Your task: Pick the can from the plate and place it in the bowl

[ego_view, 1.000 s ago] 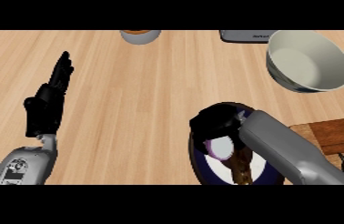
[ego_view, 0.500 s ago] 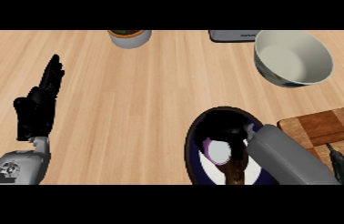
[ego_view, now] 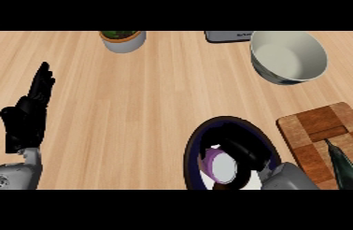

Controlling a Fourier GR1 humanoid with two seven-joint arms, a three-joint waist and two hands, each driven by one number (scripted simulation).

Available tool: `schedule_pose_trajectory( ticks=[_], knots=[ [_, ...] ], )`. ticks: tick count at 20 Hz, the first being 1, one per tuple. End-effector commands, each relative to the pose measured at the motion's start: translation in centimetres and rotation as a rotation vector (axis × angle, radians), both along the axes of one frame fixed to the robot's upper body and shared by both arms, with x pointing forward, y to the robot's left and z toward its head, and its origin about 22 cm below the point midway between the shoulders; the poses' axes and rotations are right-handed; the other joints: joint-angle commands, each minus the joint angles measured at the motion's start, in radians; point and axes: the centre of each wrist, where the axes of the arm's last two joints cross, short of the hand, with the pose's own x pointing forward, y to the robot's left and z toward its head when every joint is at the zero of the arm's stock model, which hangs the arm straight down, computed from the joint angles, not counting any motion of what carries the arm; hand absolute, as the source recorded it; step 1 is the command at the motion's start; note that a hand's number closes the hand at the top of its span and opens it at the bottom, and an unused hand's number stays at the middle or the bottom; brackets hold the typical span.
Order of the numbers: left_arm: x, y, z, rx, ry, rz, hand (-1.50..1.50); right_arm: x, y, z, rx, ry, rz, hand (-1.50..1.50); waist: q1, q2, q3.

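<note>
A purple can (ego_view: 219,166) with a pale top lies on a dark plate (ego_view: 200,138) near the bottom of the head view. My right hand (ego_view: 241,152) is curled round the can on that plate, hiding most of it. The white bowl (ego_view: 286,56) stands far away at the upper right, empty inside. My left hand (ego_view: 29,113) rests open at the left edge, fingers pointing up.
A wooden cutting board (ego_view: 318,138) lies just right of the plate, with a dark blade (ego_view: 341,160) on its lower right. A small plant pot (ego_view: 123,39) stands at the top, and a grey device (ego_view: 226,36) sits left of the bowl.
The view has shifted so everything slides left. My right hand has sunk lower onto the plate and closed round the can. The left hand keeps its pose.
</note>
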Motion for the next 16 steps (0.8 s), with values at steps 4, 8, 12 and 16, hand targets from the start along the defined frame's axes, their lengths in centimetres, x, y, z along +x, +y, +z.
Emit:
schedule_pose_trajectory(
  ticks=[4, 8, 12, 16],
  knots=[
    [-0.7, 0.1, -0.5, 0.0, -0.004, -0.026, 0.0, -4.9, -3.1, 6.6, 0.176, -0.086, -0.337, 1.5, 0.021, 0.014, 0.001],
    [-0.3, -2.0, 0.0, -0.009, -0.022, -0.066, 0.0, -6.5, -5.4, 11.5, 0.155, -0.164, -0.507, 1.5, 0.062, 0.024, 0.003],
    [1.5, -2.1, 1.5, -0.018, -0.023, -0.103, 0.0, -4.8, -8.7, 12.5, 0.23, -0.152, -0.621, 1.5, 0.092, 0.035, 0.004],
    [1.8, -4.1, 1.4, -0.021, -0.034, -0.104, 0.0, -2.2, -11.5, 13.4, 0.293, -0.157, -0.685, 1.5, 0.099, 0.036, 0.005]
  ],
)
